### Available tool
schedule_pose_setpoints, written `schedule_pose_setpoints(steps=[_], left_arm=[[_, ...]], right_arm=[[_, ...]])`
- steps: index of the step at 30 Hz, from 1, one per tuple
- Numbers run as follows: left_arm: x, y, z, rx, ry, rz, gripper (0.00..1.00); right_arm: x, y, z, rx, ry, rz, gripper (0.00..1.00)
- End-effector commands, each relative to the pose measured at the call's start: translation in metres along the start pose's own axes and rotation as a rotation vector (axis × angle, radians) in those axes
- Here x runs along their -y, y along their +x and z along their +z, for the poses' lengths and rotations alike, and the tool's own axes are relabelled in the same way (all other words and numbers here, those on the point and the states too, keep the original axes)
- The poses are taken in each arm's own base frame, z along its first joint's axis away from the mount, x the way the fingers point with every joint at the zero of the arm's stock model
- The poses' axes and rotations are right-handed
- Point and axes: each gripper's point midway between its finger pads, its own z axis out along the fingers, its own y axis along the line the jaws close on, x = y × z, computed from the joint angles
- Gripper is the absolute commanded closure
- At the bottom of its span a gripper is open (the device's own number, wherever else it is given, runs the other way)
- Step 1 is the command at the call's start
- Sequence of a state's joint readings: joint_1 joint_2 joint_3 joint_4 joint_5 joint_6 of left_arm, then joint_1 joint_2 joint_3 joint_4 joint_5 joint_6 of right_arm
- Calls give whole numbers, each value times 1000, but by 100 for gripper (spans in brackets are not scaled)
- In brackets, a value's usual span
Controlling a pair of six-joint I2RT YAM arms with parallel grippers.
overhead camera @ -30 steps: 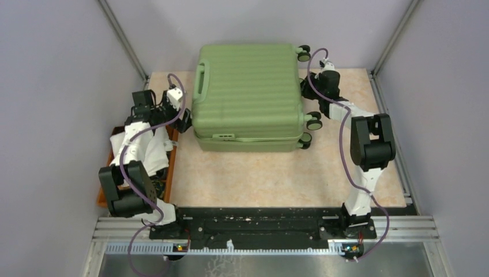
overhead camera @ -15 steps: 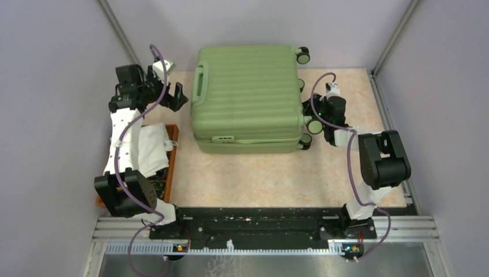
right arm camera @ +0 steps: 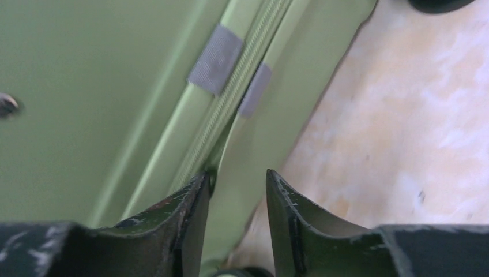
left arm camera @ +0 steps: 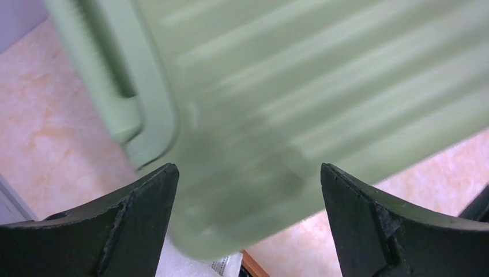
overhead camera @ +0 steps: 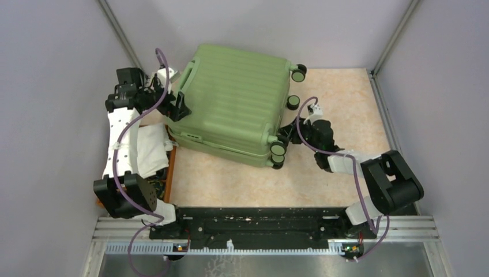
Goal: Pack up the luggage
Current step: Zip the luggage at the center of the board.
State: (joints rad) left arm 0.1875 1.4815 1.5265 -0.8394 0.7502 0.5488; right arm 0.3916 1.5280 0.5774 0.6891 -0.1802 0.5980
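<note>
Top view: closed light-green ribbed hard-shell suitcase (overhead camera: pixel 230 109) lies skewed on beige tabletop (overhead camera: pixel 346 104), contents hidden, orange tray (overhead camera: pixel 171 164) just beside it holding white cloth (overhead camera: pixel 147 147); left wrist: left gripper (left arm camera: pixel 248 167) jaws spread wide over the handle corner, probably bracing; right wrist: right gripper (right arm camera: pixel 236 175) jaws narrow astride the zipper-side rim, can't tell if clamped.

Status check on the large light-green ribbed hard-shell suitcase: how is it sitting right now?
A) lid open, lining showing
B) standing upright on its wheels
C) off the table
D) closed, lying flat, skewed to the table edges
D: in the top view the light-green ribbed hard-shell suitcase lies flat on the beige table at an angle to its edges. The right wrist view shows both shells meeting at the zipper seam.
</note>
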Motion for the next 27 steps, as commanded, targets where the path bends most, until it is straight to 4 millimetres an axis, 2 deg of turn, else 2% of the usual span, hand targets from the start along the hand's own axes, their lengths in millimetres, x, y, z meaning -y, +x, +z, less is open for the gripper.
schedule_pose_setpoints(steps=[1,3,5,7,9,11,13,16,19,20,23,27], left_arm=[[72,-19,-36,62,177,402,1],[96,2,-37,17,208,612,1],[118,27,-33,-38,220,832,1],[129,45,-28,-68,181,1034,1],[137,53,-22,-36,140,1157,1],[142,49,-15,23,92,1238,1],[145,30,-8,104,41,1261,1],[160,15,1,141,90,1294,1],[169,10,13,133,138,1316,1],[172,12,17,121,163,1323,1],[180,13,19,121,214,1311,1],[216,1,15,200,288,1314,1]], right_arm=[[18,34,-32,-104,67,68,56],[33,38,-47,-91,126,84,51],[33,40,-60,-79,126,85,48],[31,46,-68,-83,112,87,46],[27,51,-75,-80,91,55,46],[21,56,-79,-75,54,3,46],[5,63,-81,-84,-35,-60,46],[-15,69,-81,-80,-152,-136,46],[-32,64,-84,-18,-264,-206,46],[-40,57,-86,28,-304,-232,46],[-53,54,-85,50,-387,-284,46],[-71,55,-84,59,-513,-314,46]])
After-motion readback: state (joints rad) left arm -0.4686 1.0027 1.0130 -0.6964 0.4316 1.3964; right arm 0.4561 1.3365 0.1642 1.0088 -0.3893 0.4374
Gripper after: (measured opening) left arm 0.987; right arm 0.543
